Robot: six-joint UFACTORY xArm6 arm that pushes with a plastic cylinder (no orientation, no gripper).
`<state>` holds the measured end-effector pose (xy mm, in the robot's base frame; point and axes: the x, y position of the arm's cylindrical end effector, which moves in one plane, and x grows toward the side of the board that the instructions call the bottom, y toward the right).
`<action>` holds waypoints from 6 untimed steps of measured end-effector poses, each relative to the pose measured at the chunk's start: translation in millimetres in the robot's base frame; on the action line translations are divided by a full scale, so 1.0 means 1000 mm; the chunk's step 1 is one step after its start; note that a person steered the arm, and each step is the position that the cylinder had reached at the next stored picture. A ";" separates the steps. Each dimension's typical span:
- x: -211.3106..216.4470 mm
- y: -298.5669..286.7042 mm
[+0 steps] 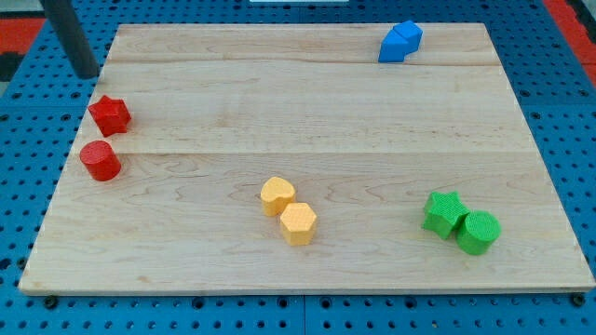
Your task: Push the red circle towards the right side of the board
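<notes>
A pale wooden board (307,112) fills the frame, resting on a blue pegboard table (559,93). The arm's dark rod (73,37) stands at the view's top left, just off the board's corner; my tip (87,74) sits above and to the left of both red blocks, touching neither. There is no claw to open or close, only this bare rod. That spot likely suits a push from the left. The red circle (100,160) waits near the left edge, just below a red star-like block (110,114). Two yellow blocks (288,210) touch each other at the bottom centre, slightly below the circle's straight path rightward. Two green blocks (462,223) touch at the lower right; two blue blocks sit touching at the top right.
</notes>
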<state>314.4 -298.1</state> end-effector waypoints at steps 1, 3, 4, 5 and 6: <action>0.058 -0.007; 0.160 0.041; 0.111 0.081; 0.120 0.189; 0.146 0.127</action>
